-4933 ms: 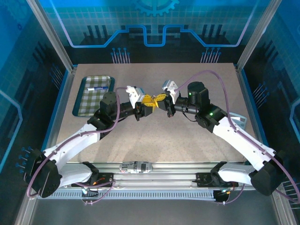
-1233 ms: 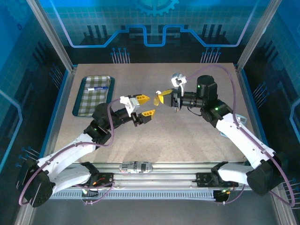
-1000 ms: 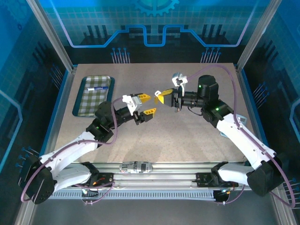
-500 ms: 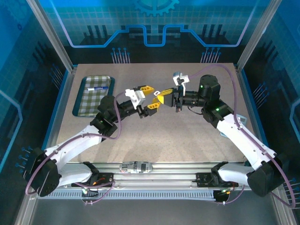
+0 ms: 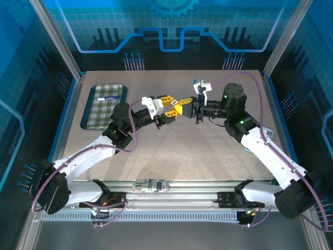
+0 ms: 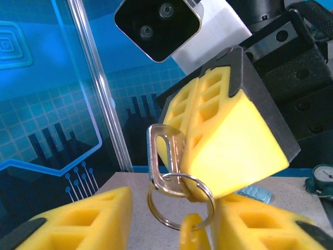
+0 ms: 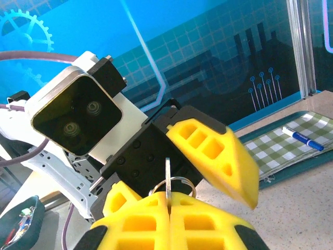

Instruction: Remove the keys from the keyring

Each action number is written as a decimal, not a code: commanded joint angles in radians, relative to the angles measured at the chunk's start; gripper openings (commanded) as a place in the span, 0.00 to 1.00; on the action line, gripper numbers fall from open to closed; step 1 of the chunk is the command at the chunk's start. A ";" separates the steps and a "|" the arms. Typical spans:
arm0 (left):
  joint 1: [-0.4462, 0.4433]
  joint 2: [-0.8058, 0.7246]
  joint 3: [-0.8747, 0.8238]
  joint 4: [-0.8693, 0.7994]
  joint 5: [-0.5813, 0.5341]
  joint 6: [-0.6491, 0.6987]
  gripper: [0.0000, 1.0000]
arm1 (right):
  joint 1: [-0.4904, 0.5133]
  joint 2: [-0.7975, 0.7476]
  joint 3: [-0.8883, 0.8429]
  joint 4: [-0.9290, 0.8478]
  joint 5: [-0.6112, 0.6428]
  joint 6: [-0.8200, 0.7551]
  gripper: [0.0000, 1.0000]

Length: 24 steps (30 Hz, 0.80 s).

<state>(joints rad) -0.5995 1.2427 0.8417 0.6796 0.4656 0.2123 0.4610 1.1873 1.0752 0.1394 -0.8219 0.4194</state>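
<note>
1. Key is pinched between the pressed-together jaws of the right gripper, held up above the table.
2. Its keyring hangs below, between the spread jaws of the left gripper.

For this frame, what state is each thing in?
right gripper: shut on the key
key: clamped, off the table
ring: threaded on the key, hanging
yellow tag: hanging at the ring, between the left fingers
left gripper: open around the tag
marker: lying in the tray
</note>
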 commanded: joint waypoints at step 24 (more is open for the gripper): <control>0.012 -0.072 0.043 -0.085 0.050 0.030 0.00 | -0.013 -0.053 -0.016 -0.082 0.054 -0.105 0.00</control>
<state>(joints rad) -0.5972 1.2110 0.8448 0.6132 0.5060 0.2188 0.4561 1.1622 1.0653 0.1093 -0.7929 0.3790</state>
